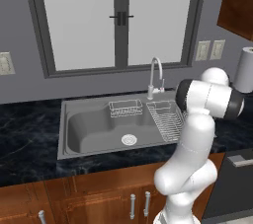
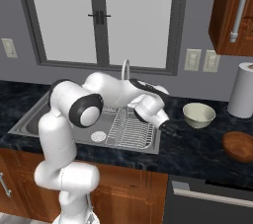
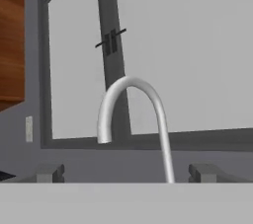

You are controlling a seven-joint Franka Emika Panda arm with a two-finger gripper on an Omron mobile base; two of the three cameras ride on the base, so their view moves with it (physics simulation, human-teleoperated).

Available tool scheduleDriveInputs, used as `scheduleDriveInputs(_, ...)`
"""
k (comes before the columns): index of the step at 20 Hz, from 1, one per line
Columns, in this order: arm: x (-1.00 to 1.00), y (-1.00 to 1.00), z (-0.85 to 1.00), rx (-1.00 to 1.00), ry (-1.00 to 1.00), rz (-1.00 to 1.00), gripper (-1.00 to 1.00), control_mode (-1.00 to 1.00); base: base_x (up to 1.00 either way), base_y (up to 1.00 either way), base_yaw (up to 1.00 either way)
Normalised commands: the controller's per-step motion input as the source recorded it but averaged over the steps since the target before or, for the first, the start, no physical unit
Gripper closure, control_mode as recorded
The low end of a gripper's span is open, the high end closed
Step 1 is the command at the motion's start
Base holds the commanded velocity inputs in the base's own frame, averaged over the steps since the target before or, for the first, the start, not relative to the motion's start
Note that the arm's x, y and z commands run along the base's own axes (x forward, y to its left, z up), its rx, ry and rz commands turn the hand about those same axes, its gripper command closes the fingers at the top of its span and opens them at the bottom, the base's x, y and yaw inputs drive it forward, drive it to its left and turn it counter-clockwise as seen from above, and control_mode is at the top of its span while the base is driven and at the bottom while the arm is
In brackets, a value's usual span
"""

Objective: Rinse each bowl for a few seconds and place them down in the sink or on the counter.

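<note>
Cream-green bowl [image 2: 199, 115] with pale rim; glossy reddish-brown wooden bowl [image 2: 239, 146]. Black bench [image 2: 197, 150], faint pale veining, over brown wood cabinets [image 1: 74, 201]. Grey steel sink [image 1: 91, 131], chrome faucet [image 3: 132, 119], white paper-towel roll [image 2: 241, 90]

The black counter [image 2: 197, 146] carries a cream bowl [image 2: 198, 115], a wooden bowl [image 2: 238, 146] and a paper-towel roll [image 2: 241, 90].

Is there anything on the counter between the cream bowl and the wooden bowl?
No. In the right base view, bare black counter separates the cream bowl from the wooden bowl; they sit apart.
</note>
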Motion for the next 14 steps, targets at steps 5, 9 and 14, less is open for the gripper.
scheduleDriveInputs(5, 0.19, 0.0, -0.07, 0.0, -0.03, 0.02, -1.0, -1.0, 0.0, 0.0, 0.0)
scheduleDriveInputs(9, 0.23, 0.0, 0.0, 0.0, 0.0, 0.0, -1.0, -1.0, 0.0, 0.0, 0.0)
scheduleDriveInputs(14, 0.25, 0.04, 0.0, 0.0, 0.02, 0.0, -1.0, -1.0, 0.0, 0.0, 0.0)
